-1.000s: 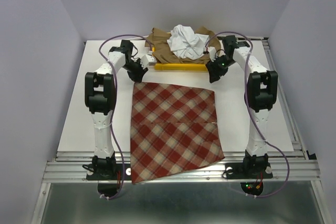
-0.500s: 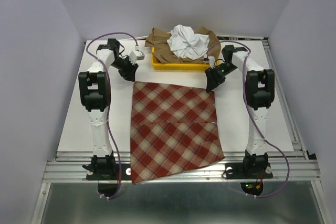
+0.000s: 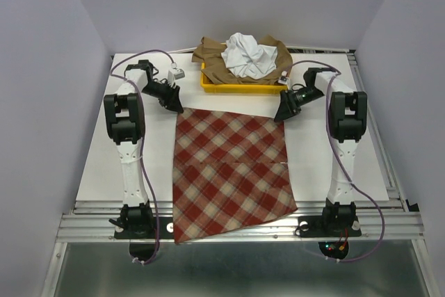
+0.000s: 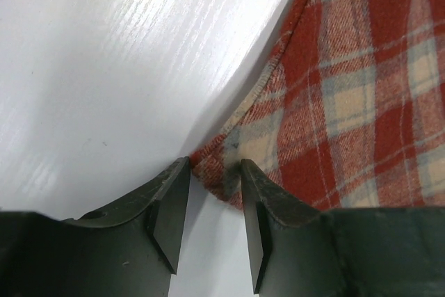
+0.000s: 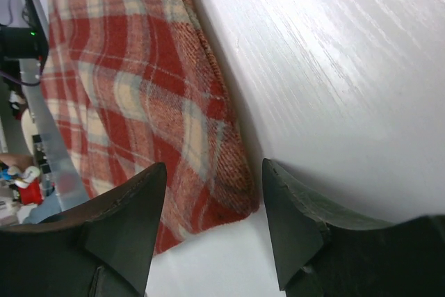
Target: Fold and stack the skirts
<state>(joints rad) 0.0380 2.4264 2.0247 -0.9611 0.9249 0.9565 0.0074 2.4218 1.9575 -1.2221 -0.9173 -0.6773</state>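
**Left arm** [image 3: 131, 172] and **right arm** [image 3: 341, 168], seen from above: each rises from its base, bends at the elbow and reaches forward and inward, with the wrist pitched downward.

**Left gripper** [image 3: 172, 104]: held low, angled toward the right arm. In the wrist view the left gripper [image 4: 214, 172] shows two dark fingers [image 4: 167, 206] roughly parallel, jaws parted by a narrow gap.

**Right gripper** [image 3: 281, 113]: mirrored pose, angled toward the left arm. In its wrist view the right gripper [image 5: 212, 172] shows jaws parted more widely.
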